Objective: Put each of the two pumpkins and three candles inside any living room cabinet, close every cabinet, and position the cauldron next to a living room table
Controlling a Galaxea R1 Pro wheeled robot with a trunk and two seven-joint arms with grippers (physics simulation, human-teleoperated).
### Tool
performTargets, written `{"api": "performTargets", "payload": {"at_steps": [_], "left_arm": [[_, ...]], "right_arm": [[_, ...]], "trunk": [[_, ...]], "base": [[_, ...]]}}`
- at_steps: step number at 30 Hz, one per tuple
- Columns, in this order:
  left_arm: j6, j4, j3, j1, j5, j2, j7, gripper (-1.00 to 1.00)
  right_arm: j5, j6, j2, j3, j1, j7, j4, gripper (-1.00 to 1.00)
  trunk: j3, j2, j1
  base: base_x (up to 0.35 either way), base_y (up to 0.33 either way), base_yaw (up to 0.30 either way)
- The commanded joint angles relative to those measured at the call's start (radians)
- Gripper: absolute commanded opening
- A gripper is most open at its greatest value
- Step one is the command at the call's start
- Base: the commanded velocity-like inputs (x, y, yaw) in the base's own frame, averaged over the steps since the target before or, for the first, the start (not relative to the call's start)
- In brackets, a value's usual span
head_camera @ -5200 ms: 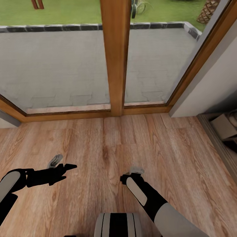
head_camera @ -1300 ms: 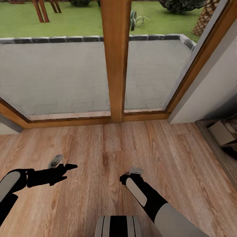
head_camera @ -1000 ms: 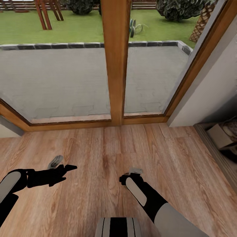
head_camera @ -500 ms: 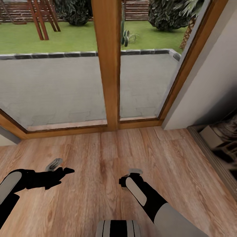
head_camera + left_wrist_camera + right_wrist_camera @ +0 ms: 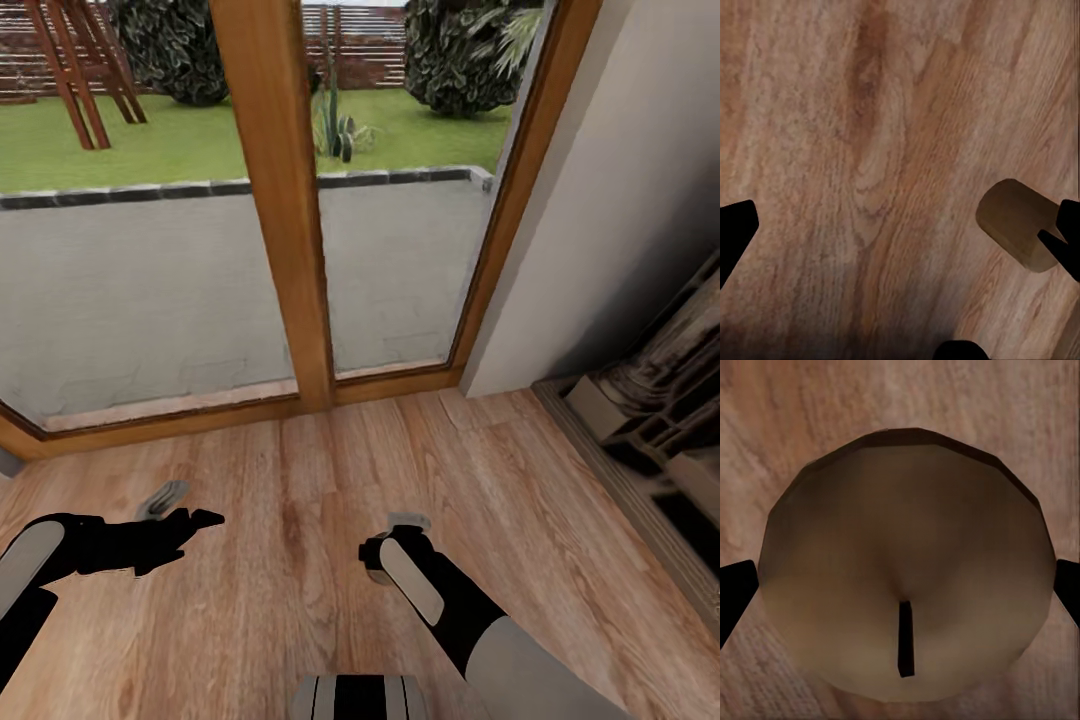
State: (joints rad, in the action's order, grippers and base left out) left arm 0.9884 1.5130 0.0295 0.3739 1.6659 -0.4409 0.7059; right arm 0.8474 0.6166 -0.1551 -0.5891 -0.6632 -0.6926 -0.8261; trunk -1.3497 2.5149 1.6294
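1. Tan right candle (image 5: 907, 562) is sitting wick-up between the right fingers (image 5: 735, 592), reaching almost from one to the other. I cannot tell whether they are pressing on it.
2. Left fingers (image 5: 735, 234) are standing spread over the plank floor (image 5: 300, 600). The candle (image 5: 1016, 232) showing just beside one of them is the right one, seen from the side.
3. The robot is facing the glass door (image 5: 275, 200) with both arms held low, so the step in hand is probably carrying the candle to a cabinet.
4. To do this well, it should be keeping both wrists level and turning the base slowly. The left gripper is open and empty.
5. Closing on the right candle before travelling would be safer, if it is indeed loose.
6. Ahead, the door frame is blocking any forward travel, so turning away is the likely next need.
7. To the right, a grey wall (image 5: 620, 200) and a blurred dark recess (image 5: 650, 400) with a raised sill (image 5: 640, 500) are narrowing the room. The right elbow should be staying clear of that sill.
8. Open floor is lying to the left and towards the robot, giving the better side for swinging round
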Motion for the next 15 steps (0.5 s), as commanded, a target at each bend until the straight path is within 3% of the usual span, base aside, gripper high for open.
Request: {"api": "performTargets", "payload": {"at_steps": [1, 15], "left_arm": [[0.0, 0.001, 0.001, 0.0, 0.01, -0.001, 0.01, 1.0], [0.0, 0.001, 0.0, 0.0, 0.012, -0.002, 0.01, 1.0]], "right_arm": [[0.009, 0.002, 0.0, -0.003, -0.001, -0.008, -0.001, -1.0], [0.012, 0.002, -0.002, -0.003, -0.001, -0.008, -0.001, -1.0]], "trunk": [[0.002, 0.0, -0.001], [0.04, -0.003, -0.007]], "base": [[0.0, 0.0, -0.207], [-0.047, 0.0, -0.2]]}}
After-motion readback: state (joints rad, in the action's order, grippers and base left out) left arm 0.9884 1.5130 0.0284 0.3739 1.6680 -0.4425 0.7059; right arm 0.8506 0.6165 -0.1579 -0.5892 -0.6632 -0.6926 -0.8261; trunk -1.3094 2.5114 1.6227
